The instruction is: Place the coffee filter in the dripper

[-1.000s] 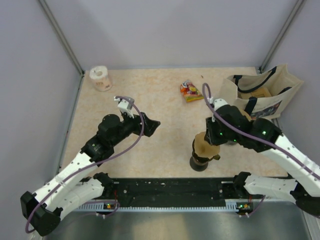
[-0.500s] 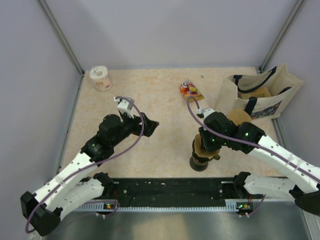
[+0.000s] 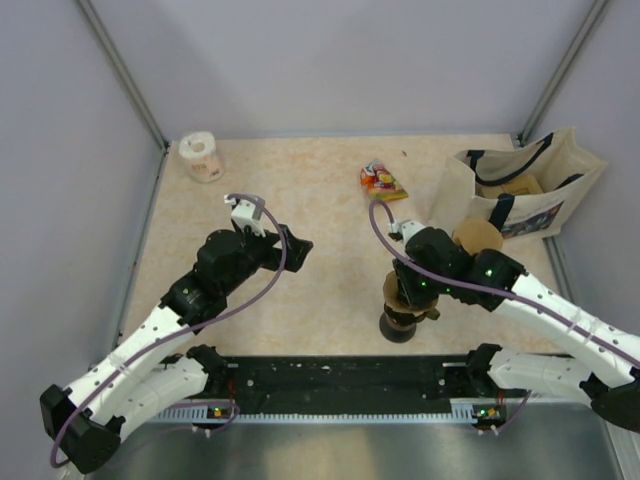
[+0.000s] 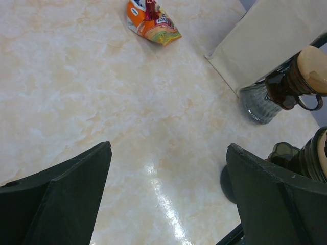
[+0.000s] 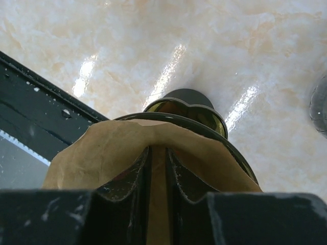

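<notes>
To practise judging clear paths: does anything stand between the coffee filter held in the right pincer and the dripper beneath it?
Nothing visible does. The right pincer is shut on the coffee filter, and the paper already overlaps the open rim of the dripper. No other object lies between them.

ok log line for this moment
right claw: shut on coffee filter, at dripper mouth | left claw: open, above table | filter not released

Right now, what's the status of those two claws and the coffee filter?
Left claw open, above table. Right claw shut on coffee filter, at the dripper mouth. Nothing seen blocking.
</notes>
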### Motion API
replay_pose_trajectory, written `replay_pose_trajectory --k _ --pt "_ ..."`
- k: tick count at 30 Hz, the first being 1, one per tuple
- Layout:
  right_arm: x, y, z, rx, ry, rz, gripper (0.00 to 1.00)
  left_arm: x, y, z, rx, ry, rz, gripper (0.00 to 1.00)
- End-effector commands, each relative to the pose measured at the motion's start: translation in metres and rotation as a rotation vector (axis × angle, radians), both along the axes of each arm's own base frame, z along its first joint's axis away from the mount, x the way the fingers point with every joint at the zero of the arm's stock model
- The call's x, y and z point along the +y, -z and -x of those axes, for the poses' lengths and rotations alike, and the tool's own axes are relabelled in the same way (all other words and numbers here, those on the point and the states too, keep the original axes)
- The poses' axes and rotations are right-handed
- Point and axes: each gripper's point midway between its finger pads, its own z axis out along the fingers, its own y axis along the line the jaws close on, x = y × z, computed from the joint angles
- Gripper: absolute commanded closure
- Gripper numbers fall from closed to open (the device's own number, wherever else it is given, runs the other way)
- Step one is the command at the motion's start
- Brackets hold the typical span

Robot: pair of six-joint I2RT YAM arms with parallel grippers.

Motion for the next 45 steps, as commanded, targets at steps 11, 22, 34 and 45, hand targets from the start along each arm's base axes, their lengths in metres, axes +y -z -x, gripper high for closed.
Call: replay_pose_trajectory --k 11,22,34,45 --pt "-0.002 0.006 -0.002 -0.007 -0.003 0.010 0.82 0.008 -0.013 -0.003 -0.045 -0.038 -0.008 0.01" --pt "-0.005 -0.018 -0.007 -0.058 0.020 -0.013 0.74 0.010 -0.016 0.000 -0.050 -0.037 -0.001 0.01" --pt "-0.014 -0.047 -0.010 -0.118 0.034 -0.023 0.65 0.009 -0.017 0.000 -0.046 -0.036 0.004 0.01" --pt "-0.010 -0.082 -0.015 -0.195 0.039 -0.104 0.67 0.007 -0.021 -0.001 -0.049 -0.028 0.008 0.01"
